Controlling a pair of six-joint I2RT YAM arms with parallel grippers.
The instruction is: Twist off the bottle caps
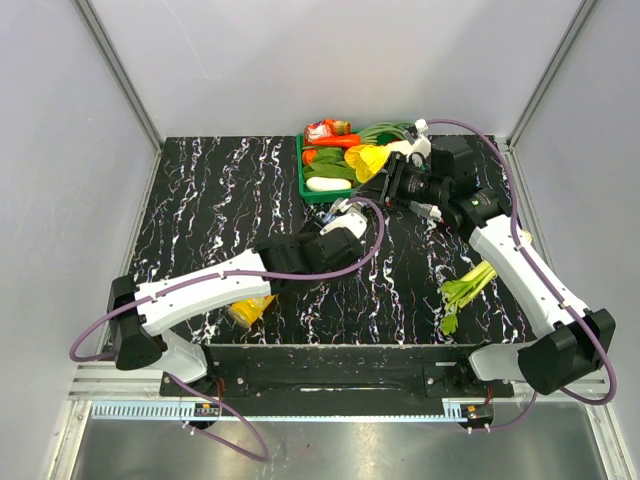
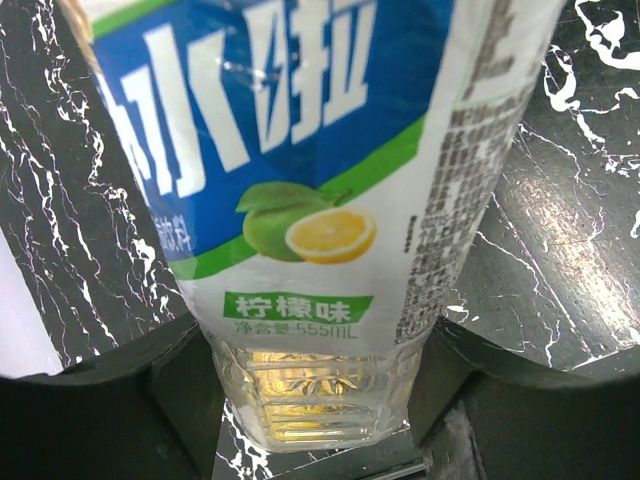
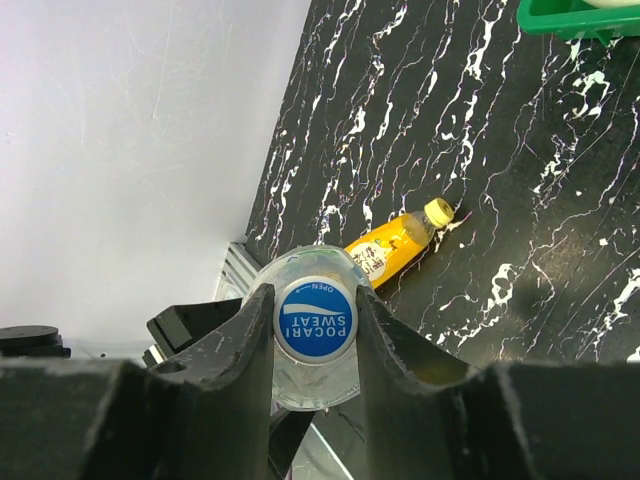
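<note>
The left gripper (image 2: 318,395) clamps the pale-label bottle (image 2: 300,180) over the middle of the table (image 1: 220,200). The right gripper (image 3: 314,300) pinches its blue cap (image 3: 314,322). Unscrewing seems in hand; next the right wrist must turn while the left holds firm.

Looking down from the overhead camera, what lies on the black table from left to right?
orange juice bottle → green tray of vegetables → leafy green stalks

Marbled table (image 1: 220,200): tray (image 1: 301,170), celery (image 1: 465,290), juice bottle (image 1: 248,311) (lying)
</note>
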